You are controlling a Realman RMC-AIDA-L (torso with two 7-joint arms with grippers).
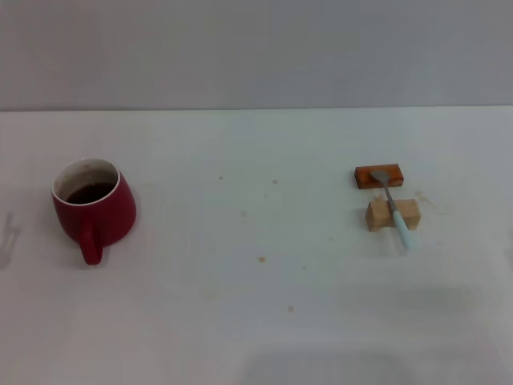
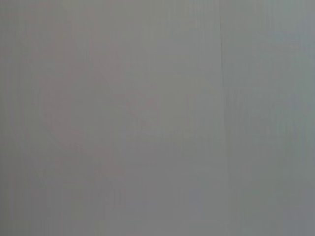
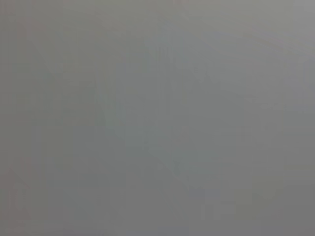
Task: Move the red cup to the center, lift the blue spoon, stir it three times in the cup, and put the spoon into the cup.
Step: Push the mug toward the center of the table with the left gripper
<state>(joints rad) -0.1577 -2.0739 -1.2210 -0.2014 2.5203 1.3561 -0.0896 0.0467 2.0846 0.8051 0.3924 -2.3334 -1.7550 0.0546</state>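
Red cup: rounded dark red ceramic mug with white inner wall, standing upright on the left side of the counter; loop handle turned toward the near edge; dark liquid inside.

Cup surroundings: bare surface all round, touching nothing, well apart from the spoon and both blocks.

Blue spoon: small slim teaspoon with silver metal bowl and neck and pale light-blue handle, on the right side of the counter; bowl end at the far end, resting on the orange-brown block; neck and upper handle crossing the top of the tan block; handle tip sloping down toward the near edge, just past that block.

Orange-brown block: flat rectangular block, lying crosswise, farther from the near edge than the tan one.

Tan block: pale wooden block, just in front of the orange-brown one, a narrow strip of surface between them.

Center: plain white patch between mug and spoon, dotted with a few small brown specks, nothing standing on it.

Counter: white top, running back to a straight far edge under a grey wall.

Left tool: out of sight in every view; spread or pressed together not to be told; left wrist view filled by plain grey.

Right tool: likewise out of sight; state not to be told; right wrist view filled by plain grey.
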